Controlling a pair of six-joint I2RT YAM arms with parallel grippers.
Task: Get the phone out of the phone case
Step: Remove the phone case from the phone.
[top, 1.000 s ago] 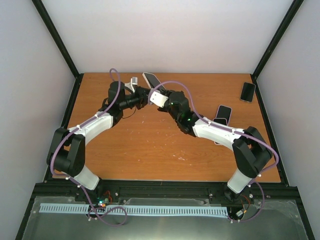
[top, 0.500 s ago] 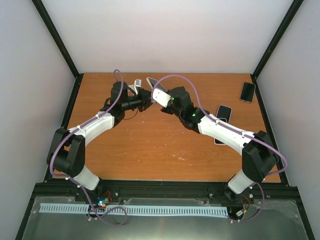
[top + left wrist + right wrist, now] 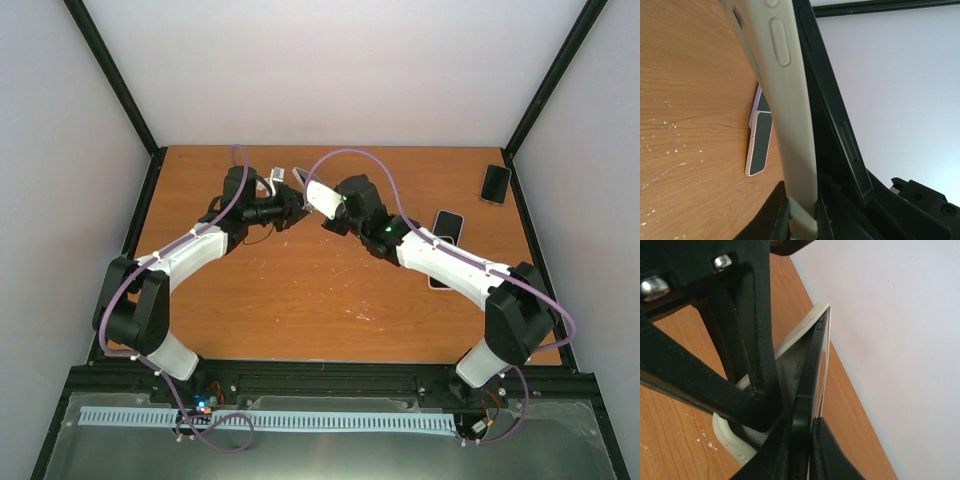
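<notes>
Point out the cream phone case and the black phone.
The cream phone case (image 3: 790, 125): left wrist view, side edge.
The black phone (image 3: 812, 365): right wrist view, side edge.

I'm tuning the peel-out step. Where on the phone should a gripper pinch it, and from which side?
Pinch the phone across its flat faces at the long edge that stands clear of the case, coming from that open side. In the right wrist view a gap shows there between phone and lining.
</notes>
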